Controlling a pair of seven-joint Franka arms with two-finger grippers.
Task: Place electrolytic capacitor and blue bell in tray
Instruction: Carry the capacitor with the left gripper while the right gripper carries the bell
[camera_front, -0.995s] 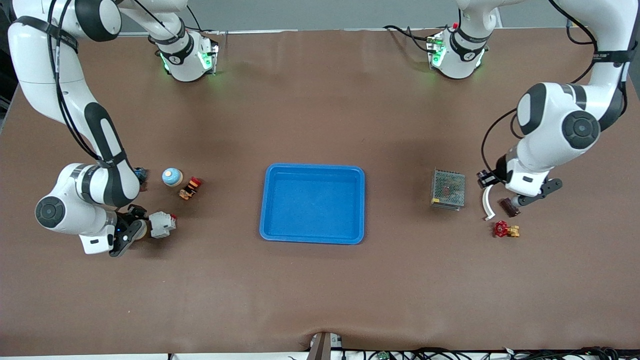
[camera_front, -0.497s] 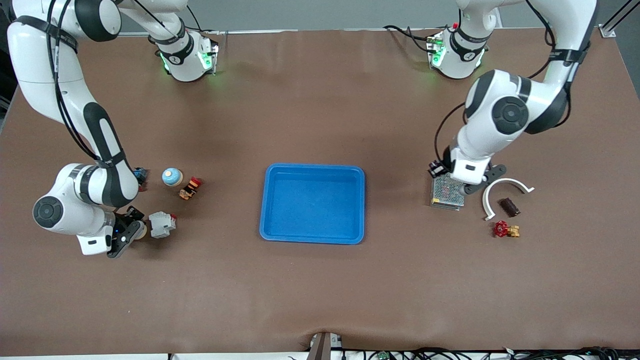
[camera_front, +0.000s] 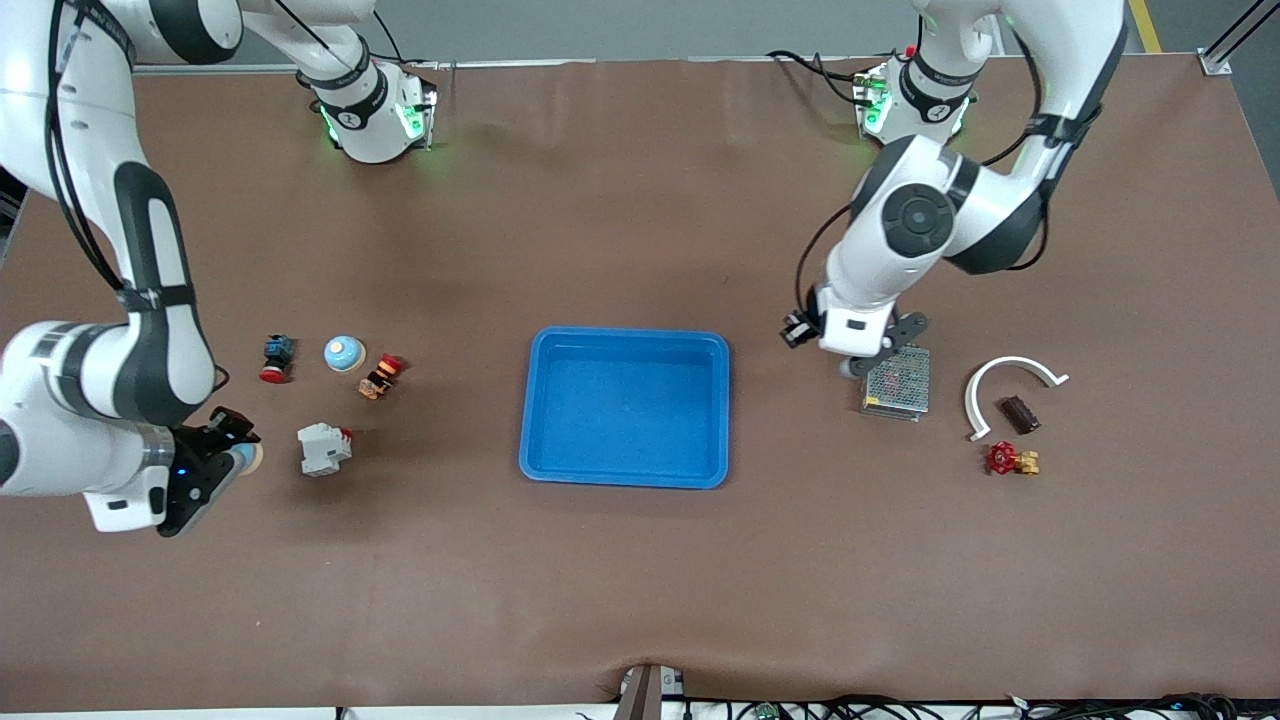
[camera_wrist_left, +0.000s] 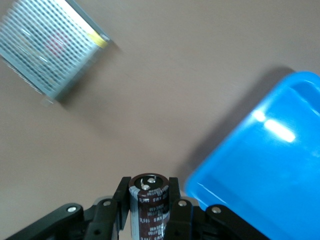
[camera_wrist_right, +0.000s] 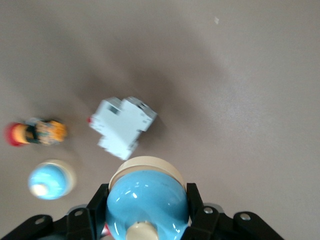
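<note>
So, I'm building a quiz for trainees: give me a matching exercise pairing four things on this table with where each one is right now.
Things:
1. electrolytic capacitor
2. held blue bell
3. tray
4. second blue bell

Places:
A. on the table beside a small orange part
B. mid-table, nothing in it
C. clamped in the left claw, between the metal mesh box and the tray
D. clamped in the right claw, above the table near the white breaker

Pairs: 1-C, 2-D, 3-B, 4-A
</note>
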